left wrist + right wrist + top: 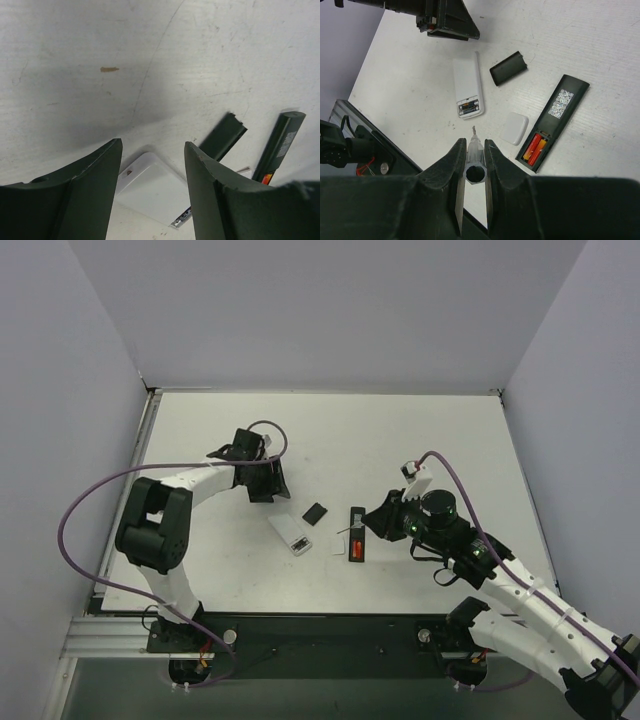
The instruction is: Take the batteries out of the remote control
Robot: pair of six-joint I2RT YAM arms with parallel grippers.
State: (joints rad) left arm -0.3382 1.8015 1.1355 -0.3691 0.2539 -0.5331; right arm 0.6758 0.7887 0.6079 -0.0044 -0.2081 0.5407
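Top view first: the remote control (357, 528) lies mid-table (420, 430), back side up with its recess open. A patch of red from the batteries (356, 551) shows at its near end, but from here I can't split it into a count. The right gripper (379, 520) sits just beside the remote's right edge; whether it is touching I can't tell. The left gripper (264, 485) is well apart on the left, with one black cover (315, 513) and one white remote (292, 535) between it and the black one.

Over to the left wrist: the fingers (90, 190) are spread and holding nothing. The corner of the white remote shows in the gap between them. Beyond the right finger lie the black cover, then the remote control, with a sliver of red at its lower end.

Right wrist now: the fingers (451, 170) are clamped on a single clear-handled tool (474, 159), its metal tip pointing out over the table. The remote control lies to the right of the fingertips, angled away and clear of them. And there's the count: two red batteries side by side in the recess at its near end. One white cover (514, 128) lies between the tool tip and the remote. Farther out are one white remote, one black cover, and the left gripper at the top edge.
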